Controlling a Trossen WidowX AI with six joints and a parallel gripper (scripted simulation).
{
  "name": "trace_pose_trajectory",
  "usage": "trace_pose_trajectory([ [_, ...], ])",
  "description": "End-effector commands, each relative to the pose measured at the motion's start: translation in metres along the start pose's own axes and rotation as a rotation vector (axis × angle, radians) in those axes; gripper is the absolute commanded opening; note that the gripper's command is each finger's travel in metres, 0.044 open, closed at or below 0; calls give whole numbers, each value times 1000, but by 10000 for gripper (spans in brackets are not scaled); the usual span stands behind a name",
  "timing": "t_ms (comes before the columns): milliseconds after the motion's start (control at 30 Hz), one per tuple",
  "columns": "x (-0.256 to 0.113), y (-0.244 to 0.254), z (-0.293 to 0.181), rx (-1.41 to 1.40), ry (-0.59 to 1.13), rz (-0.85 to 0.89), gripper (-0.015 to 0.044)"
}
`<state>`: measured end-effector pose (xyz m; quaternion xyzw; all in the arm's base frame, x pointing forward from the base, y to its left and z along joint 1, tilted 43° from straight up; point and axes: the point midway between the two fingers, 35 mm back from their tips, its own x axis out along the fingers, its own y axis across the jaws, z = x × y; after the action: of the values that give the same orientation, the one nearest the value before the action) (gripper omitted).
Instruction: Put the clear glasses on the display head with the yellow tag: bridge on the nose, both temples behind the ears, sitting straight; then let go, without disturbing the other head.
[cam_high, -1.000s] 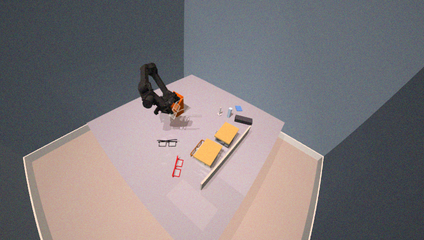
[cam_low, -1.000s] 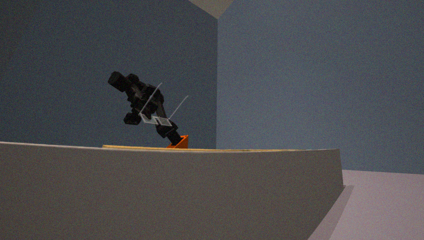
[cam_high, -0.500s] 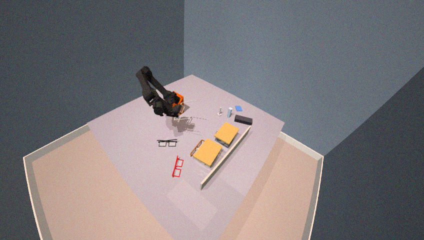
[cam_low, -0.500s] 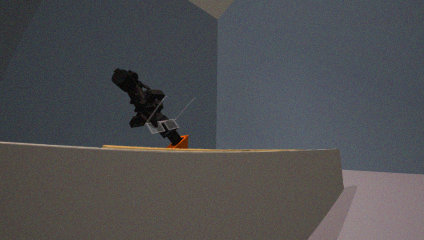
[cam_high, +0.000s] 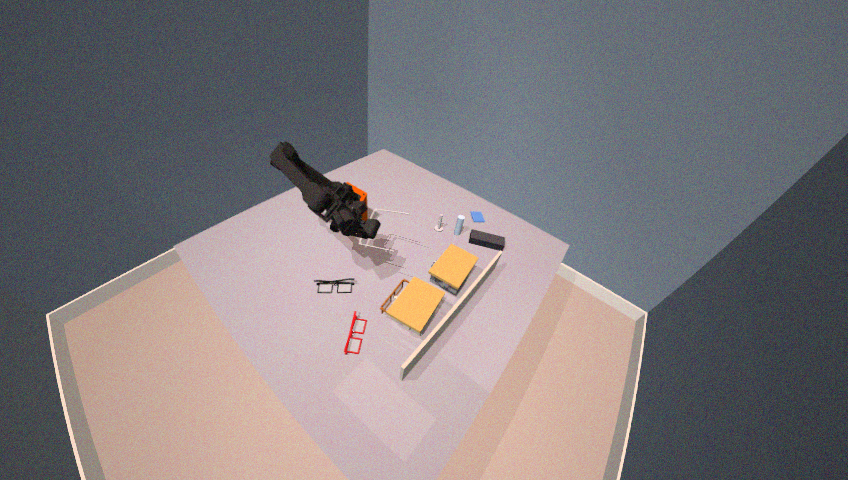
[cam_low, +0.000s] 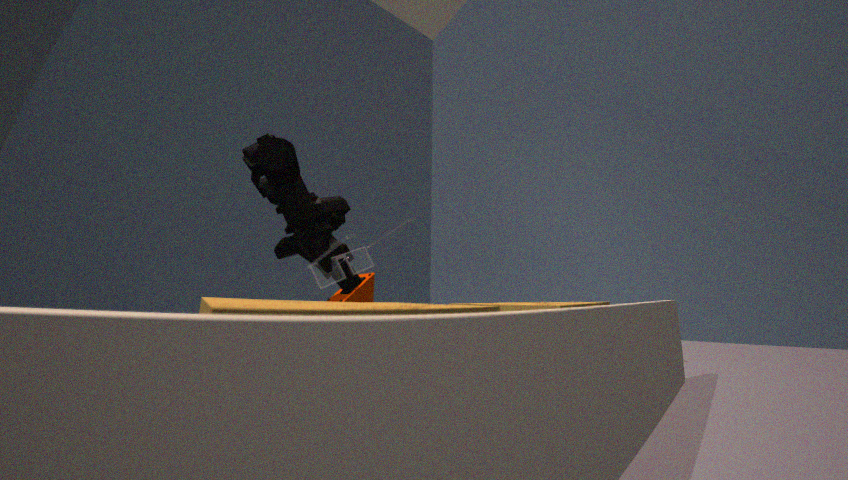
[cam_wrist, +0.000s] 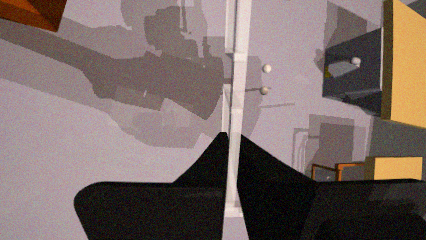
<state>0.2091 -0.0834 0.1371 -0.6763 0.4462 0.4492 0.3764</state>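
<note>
The clear glasses (cam_high: 392, 211) (cam_low: 390, 233) (cam_wrist: 240, 65) are held above the table, with their temples sticking out toward the display heads. My gripper (cam_wrist: 228, 139) is shut on their front frame, toward one end of it. In the top view the arm hides the fingers and part of the frame. The display head with the yellow tag (cam_wrist: 327, 71) stands to the right in the wrist view, under an orange-yellow board (cam_high: 453, 266) (cam_wrist: 410, 65), and wears no glasses that I can see. The other head, under a second board (cam_high: 416, 304) (cam_wrist: 398, 168), has brown glasses (cam_high: 393, 293) (cam_wrist: 339, 173) at its front.
Black glasses (cam_high: 334, 282) and red glasses (cam_high: 351, 333) lie on the table. A low wall (cam_high: 453, 315) runs behind the heads. A black case (cam_high: 486, 240), a pale blue bottle (cam_high: 459, 225), a small stand (cam_high: 439, 227) and a blue cloth (cam_high: 477, 217) are beyond the tagged head.
</note>
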Motion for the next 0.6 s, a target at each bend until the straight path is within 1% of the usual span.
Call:
trace_pose_trajectory([
  [0,10,-9,3,37,20,56,0],
  [267,29,-23,15,87,73,154,0],
  [567,49,-38,31,130,171,236,0],
])
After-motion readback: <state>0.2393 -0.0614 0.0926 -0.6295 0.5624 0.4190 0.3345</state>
